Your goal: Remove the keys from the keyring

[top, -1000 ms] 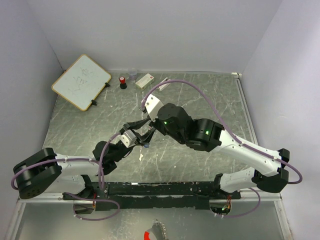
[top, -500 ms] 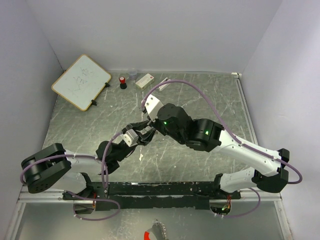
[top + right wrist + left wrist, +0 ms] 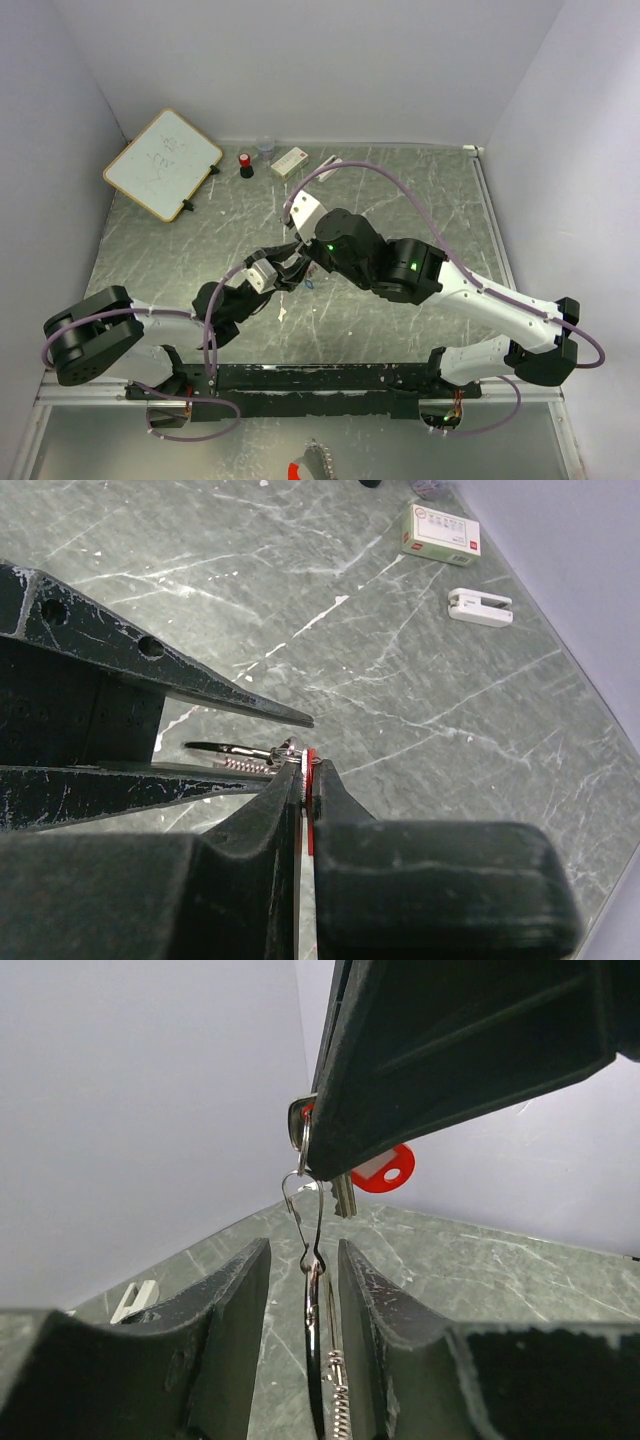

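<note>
Two tools of mine meet above the middle of the marbled tabletop. My left tool is narrow, its fingers just either side of the keyring with a sliver of gap showing, so I cannot tell whether it grips the wire, while my right tool is clamped tight on the red key. The keyring is off the tabletop, running edge-on between my left fingers to a thin wire loop that reaches the red key; the blue key is a small speck just beside both tools.
</note>
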`<state>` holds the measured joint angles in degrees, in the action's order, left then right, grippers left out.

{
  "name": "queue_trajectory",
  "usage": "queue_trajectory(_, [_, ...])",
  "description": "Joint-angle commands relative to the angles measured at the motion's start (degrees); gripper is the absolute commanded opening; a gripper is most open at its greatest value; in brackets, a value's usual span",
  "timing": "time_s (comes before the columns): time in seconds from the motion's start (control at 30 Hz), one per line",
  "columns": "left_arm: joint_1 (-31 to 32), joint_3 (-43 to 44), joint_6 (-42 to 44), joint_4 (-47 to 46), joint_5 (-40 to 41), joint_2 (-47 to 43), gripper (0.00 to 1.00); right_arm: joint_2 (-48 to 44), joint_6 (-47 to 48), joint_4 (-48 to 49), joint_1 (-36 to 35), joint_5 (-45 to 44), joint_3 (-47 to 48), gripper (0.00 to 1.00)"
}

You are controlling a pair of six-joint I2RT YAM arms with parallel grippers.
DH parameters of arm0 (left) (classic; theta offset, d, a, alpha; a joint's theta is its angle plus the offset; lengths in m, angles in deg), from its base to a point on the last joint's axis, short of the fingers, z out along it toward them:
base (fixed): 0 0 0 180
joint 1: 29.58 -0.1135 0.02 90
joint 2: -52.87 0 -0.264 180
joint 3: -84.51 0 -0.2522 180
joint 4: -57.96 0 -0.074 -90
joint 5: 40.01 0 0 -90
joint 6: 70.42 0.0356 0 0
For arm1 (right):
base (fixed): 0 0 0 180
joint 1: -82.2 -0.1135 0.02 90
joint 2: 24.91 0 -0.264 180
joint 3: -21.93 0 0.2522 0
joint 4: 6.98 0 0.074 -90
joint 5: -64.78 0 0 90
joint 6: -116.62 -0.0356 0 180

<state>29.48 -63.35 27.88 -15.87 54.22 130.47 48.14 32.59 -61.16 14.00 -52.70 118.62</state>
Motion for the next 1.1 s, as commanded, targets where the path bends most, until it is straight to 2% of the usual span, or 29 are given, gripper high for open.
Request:
queue_trajectory(0.0, [0.2, 1.7, -0.8, -8.3, -1.6, 0.6, 0.44, -1.6, -0.6, 1.7, 0.0, 0.1, -0.4, 0.0])
queue_trajectory(0.43, [0.2, 2.5, -0.9, -7.2, -2.0, 0.4, 0.41, -1.4, -0.4, 2.0, 0.0, 0.1, -0.7, 0.0])
queue_trajectory(0.6, [0.2, 2.6, -1.1, -6.6, -2.5, 0.3, 0.35, -1.6, -0.4, 2.2, 0.0, 0.1, -0.8, 0.0])
queue_trajectory(0.9, [0.2, 2.1, 0.9, -4.4, -3.7, -1.7, 0.17, -1.4, -0.5, 1.3, 0.0, -0.6, -0.3, 0.0])
queue_trajectory(1.07, [0.2, 1.9, 1.4, -0.8, -4.5, -3.4, 0.15, -1.4, -0.2, 0.8, 0.0, -1.9, 1.1, 0.0])
